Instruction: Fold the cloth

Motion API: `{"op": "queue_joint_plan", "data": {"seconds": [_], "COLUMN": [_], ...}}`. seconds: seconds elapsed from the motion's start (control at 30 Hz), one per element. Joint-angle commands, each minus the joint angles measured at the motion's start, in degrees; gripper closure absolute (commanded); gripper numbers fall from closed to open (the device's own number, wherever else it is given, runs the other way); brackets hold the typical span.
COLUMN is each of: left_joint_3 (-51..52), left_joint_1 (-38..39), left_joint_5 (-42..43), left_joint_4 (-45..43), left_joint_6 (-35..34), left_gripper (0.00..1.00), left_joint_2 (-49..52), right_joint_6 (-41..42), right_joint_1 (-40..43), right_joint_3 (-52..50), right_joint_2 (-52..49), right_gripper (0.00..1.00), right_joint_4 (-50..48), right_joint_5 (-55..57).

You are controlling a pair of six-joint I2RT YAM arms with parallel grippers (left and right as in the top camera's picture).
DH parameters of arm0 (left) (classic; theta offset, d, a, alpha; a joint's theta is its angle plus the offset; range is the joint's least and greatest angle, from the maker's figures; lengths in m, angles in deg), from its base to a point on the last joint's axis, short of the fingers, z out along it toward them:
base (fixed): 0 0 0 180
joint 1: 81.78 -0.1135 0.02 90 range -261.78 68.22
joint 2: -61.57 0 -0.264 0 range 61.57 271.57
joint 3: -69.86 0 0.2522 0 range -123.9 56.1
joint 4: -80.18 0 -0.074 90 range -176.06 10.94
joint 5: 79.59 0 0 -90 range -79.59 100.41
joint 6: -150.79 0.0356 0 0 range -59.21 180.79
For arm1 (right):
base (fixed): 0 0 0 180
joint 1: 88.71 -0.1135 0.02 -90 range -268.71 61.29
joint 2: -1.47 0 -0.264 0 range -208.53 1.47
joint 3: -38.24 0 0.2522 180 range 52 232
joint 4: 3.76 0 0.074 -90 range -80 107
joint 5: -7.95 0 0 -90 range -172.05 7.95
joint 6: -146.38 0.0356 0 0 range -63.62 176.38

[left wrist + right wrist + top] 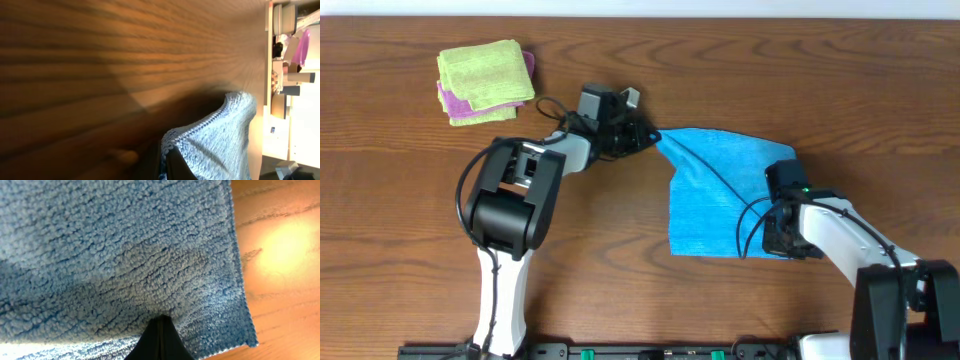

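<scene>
Brown wood-grain desk (620, 280) filled the overhead view. A plain sky-blue terry cloth (720, 200) lay right of centre, rumpled, with its upper left corner drawn out to a point. The left end effector (645, 137) was closed on that corner. The right end effector (775, 243) sat closed at the cloth's lower right edge. A folded lime-green cloth (485, 72) rested on a purple cloth (455, 103) in the upper left, well apart.

From the left wrist, the desk (100, 50) was blurred, and the sky-blue terry cloth (220, 140) rose from the lower middle, pinched in the left end effector (165, 165).

From the right wrist, the sky-blue terry cloth (125, 255) covered most of the frame, with the desk (280, 255) at right. The right end effector (160, 340) was resting closed on top of the cloth near its lower right corner.
</scene>
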Motion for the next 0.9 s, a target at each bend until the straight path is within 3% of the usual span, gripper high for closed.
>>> {"op": "queue_joint_plan", "data": {"seconds": [0.0,0.2,0.53,0.87], "left_joint_3": [-2.23,-6.05,-14.95,-17.16], "left_joint_1": [-0.44,-0.39,-0.39,-0.50], "left_joint_5": [0.33,-0.22,-3.06,-5.57], "left_joint_4": [0.46,4.42,19.47,23.19], "left_joint_6": [2.23,5.73,15.08,15.52], "left_gripper": [0.94,0.94,0.94,0.94], "left_joint_2": [1.55,1.55,1.55,1.55], "right_joint_6": [-3.17,-4.44,-4.92,-5.57], "right_joint_1": [-3.43,-7.74,-10.51,-14.27], "right_joint_3": [-1.92,-1.92,-1.86,2.10], "right_joint_2": [-2.32,-2.32,-2.32,-2.32], "right_gripper": [0.99,0.99,0.99,0.98], "right_joint_4": [-1.97,-1.99,-1.95,-1.44], "right_joint_5": [-12.02,-12.98,-15.41,-17.68]}}
